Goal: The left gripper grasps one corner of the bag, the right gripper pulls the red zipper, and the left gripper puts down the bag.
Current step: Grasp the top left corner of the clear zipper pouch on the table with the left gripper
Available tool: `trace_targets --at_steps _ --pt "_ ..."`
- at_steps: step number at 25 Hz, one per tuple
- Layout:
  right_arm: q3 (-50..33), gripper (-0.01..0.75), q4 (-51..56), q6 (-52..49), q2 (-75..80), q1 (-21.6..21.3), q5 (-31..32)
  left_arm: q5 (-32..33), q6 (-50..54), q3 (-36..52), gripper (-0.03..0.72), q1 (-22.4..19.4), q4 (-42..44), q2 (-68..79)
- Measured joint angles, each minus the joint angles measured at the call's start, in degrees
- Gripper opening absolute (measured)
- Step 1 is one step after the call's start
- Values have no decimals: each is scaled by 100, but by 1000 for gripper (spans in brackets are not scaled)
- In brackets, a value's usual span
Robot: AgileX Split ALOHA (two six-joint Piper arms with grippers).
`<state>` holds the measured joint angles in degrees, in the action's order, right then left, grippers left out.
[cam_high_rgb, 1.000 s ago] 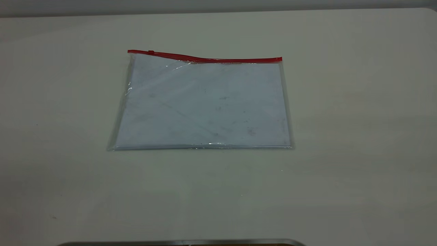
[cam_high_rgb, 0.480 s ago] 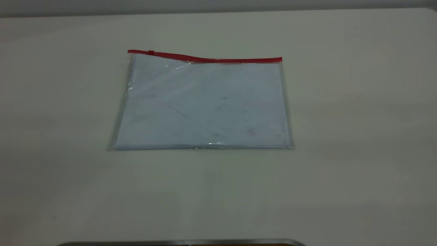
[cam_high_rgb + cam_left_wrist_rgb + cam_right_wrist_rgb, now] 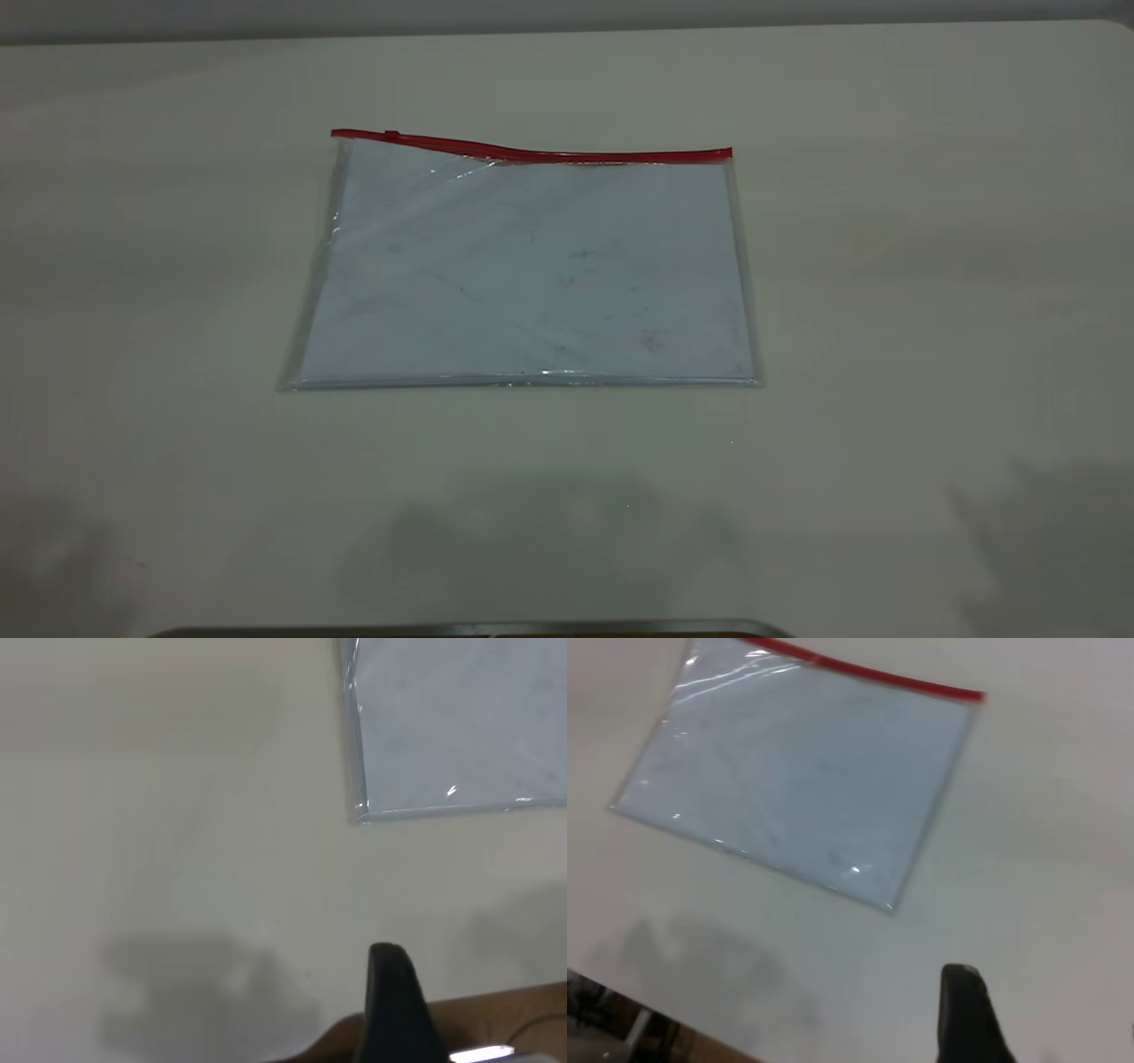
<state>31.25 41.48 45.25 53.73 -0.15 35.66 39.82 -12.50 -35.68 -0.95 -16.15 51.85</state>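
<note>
Bag (image 3: 523, 270) flat on table (image 3: 886, 310), red zipper (image 3: 532, 152) at far edge; jaws' state: left cannot tell, right part open

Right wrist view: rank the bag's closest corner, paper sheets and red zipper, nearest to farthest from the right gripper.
From the right gripper:
1. Closest corner of the bag, on its near edge.
2. Paper sheets, inside, mid-bag.
3. Red zipper, along the far edge.

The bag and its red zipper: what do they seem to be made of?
The bag: clear, glossy, thin plastic film, by its glints and creases; pale sheets inside look like paper. The red zipper: apparently a smooth plastic strip, bright and slightly wavy.
</note>
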Motion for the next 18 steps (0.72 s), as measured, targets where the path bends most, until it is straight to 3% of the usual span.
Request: trace_targets --at_steps 5,10,18 --pt "519 482 1902 2191 1706 0 -268 -846 -626 -539 519 0 -429 1631" --pt "1148 482 3450 3746 3181 0 -216 -1102 -1348 -1398 519 0 -808 3126" --pt "2308 482 4169 4604 4949 639 -43 -1305 -1890 -2816 519 0 -893 5188"
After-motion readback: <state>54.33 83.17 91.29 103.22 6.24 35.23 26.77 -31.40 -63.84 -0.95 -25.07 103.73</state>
